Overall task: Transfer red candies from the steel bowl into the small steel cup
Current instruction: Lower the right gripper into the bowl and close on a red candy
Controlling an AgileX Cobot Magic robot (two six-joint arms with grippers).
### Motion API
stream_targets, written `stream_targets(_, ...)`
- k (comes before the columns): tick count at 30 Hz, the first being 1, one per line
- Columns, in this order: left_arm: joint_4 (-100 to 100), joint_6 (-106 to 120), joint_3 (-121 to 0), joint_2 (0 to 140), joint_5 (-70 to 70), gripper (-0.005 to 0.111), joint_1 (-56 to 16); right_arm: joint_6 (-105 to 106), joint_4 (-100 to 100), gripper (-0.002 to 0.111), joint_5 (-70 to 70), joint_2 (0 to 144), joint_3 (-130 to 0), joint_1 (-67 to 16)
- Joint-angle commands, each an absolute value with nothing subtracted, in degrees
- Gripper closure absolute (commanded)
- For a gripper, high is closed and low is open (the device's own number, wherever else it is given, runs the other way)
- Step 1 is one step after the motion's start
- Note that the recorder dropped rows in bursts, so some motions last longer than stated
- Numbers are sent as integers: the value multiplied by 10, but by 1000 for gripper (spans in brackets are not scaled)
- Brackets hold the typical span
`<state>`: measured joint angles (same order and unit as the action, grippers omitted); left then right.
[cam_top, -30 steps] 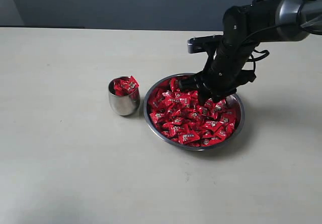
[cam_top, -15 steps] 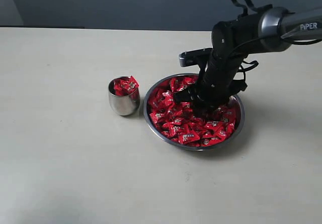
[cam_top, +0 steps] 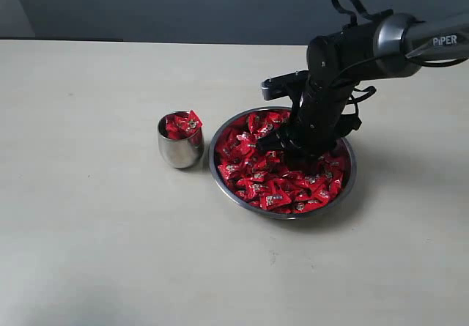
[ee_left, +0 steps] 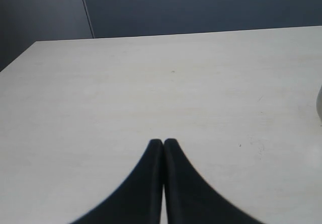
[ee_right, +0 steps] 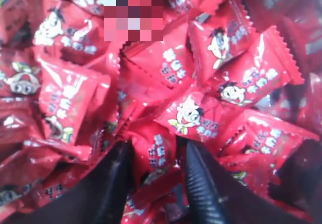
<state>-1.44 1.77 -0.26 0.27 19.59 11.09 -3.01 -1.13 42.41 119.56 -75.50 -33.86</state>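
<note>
The steel bowl (cam_top: 282,215) sits right of centre, heaped with red candies (cam_top: 253,173). My right gripper (cam_top: 292,152) points down into the heap. In the right wrist view its jaws (ee_right: 155,144) stand open, pushed in among the wrappers, with one red candy (ee_right: 157,151) between the fingers and a dark gap on one side. The small steel cup (cam_top: 179,152) stands just left of the bowl with several red candies (cam_top: 182,124) piled to its rim. My left gripper (ee_left: 163,141) is shut, empty, over bare table; the exterior view does not show it.
The pale table (cam_top: 95,231) spreads wide to the left and front of the cup and bowl. A dark wall (cam_top: 183,4) runs behind the table's far edge. The right arm (cam_top: 388,36) reaches in from the upper right.
The right gripper has moved down into the candy heap, settling over the bowl's middle. Cup, bowl and left gripper have not moved.
</note>
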Motion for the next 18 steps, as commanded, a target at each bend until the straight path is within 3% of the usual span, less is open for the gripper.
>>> stream_targets(1, -16, 17, 0, 0, 191, 106, 107, -30, 0, 83, 427, 1197, -756, -338)
stream_targets(5, -16, 17, 0, 0, 191, 106, 107, -30, 0, 107, 427, 1197, -756, -338)
stream_targets(6, -16, 17, 0, 0, 191, 106, 107, -30, 0, 109, 427, 1197, -756, -338)
stream_targets(18, -16, 17, 0, 0, 191, 106, 107, -30, 12, 109, 427, 1169, -757, -338)
